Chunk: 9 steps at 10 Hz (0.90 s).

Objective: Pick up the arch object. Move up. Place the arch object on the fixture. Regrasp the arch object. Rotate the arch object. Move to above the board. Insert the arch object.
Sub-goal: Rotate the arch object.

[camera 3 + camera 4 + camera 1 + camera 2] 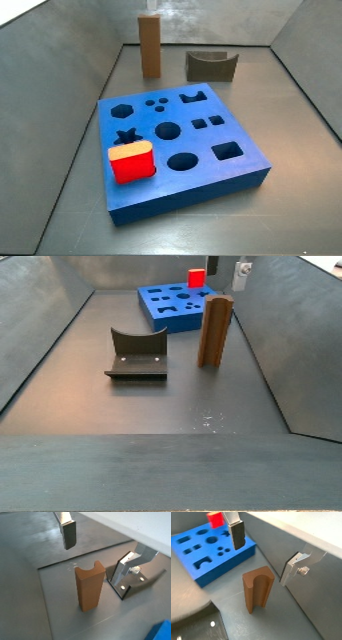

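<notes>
My gripper (69, 542) hangs above the upright arch object (89, 587), apart; both fingers show, wide open. I should centre over its notched top before descending.

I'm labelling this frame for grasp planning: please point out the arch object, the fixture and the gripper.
arch object (215, 331), side view, middle of its upright side face.
fixture (136, 354), side view, its curved wall.
gripper (243, 270), side view, high above the arch object, on its fingertips, visible at the top edge.
</notes>
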Tool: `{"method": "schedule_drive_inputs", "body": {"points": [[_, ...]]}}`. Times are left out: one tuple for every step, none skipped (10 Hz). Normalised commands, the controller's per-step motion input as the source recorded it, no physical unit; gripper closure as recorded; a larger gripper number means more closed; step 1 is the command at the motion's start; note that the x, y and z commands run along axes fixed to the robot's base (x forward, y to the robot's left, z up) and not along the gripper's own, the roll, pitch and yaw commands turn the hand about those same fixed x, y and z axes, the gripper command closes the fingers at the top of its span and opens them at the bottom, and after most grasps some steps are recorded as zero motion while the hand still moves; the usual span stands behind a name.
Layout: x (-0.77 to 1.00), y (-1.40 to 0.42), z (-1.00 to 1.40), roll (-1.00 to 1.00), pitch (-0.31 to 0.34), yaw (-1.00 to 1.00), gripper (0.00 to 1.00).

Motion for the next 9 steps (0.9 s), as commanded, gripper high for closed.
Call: {"method": "schedule_drive_inputs", "body": {"points": [[0.04,0.00,-0.02,-0.03,0.010,1.00,0.00],[0.04,0.00,-0.02,-0.03,0.011,1.00,0.00],[0.04,0.00,-0.02,-0.03,0.011,1.00,0.00],[0.04,0.00,-0.02,-0.03,0.012,1.00,0.00],[0.04,0.00,-0.02,-0.04,0.013,1.00,0.00],[0.04,0.00,-0.02,-0.04,0.014,1.00,0.00],[0.04,0.00,-0.02,-0.04,0.015,1.00,0.00],[0.04,0.00,-0.02,-0.05,0.017,1.00,0.00],[0.04,0.00,-0.02,-0.05,0.019,1.00,0.00]]}}
